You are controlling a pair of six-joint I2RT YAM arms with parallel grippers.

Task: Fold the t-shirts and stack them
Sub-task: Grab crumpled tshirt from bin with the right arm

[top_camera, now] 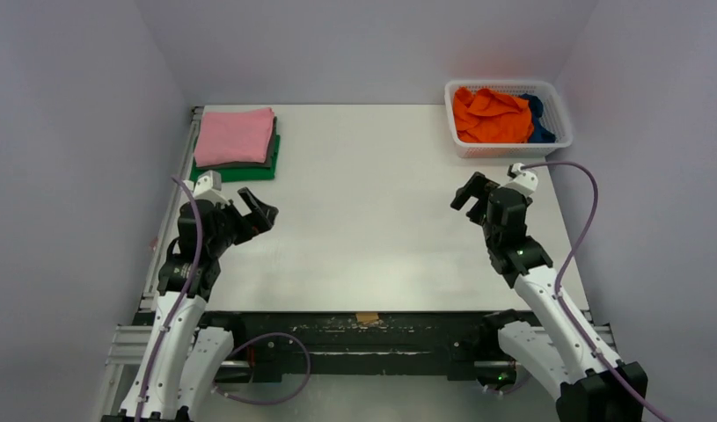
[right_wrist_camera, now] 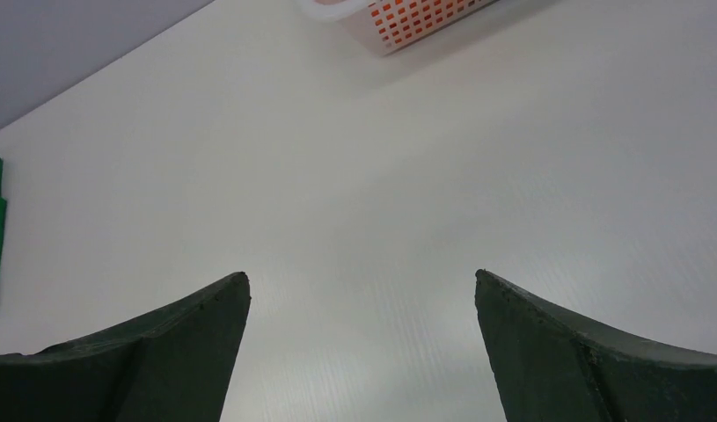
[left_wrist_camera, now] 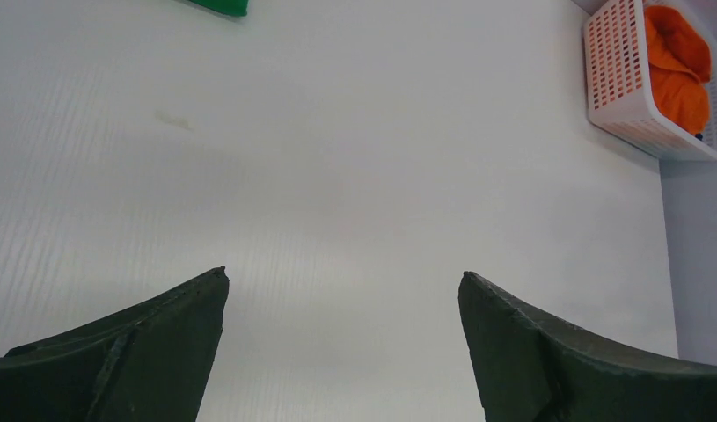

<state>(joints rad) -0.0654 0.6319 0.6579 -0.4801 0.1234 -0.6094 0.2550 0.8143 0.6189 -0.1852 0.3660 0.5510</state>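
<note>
Fingers (left_wrist_camera: 135,352) wide, empty on left gripper (top_camera: 260,212) and right gripper (top_camera: 474,191), the right one by the near side of white plastic mesh basket (top_camera: 506,84).

The top external camera sits high above and behind the arm bases. It looks down and forward over the whole table (top_camera: 381,202) to the far wall, with the left arm (top_camera: 183,290) at lower left and the right arm (top_camera: 548,290) at lower right.

The left wrist camera hangs low and close over the table, facing across it toward the far right. Its own jaws fill the bottom corners. The white basket (left_wrist_camera: 618,88) sits at its upper right and a corner of the green t-shirt (left_wrist_camera: 223,6) at its top edge.

The right wrist camera, equally low, faces far-left, with the basket at its top edge and the green t-shirt at its left edge.

All three views share the table's middle, the basket and the green t-shirt.
</note>
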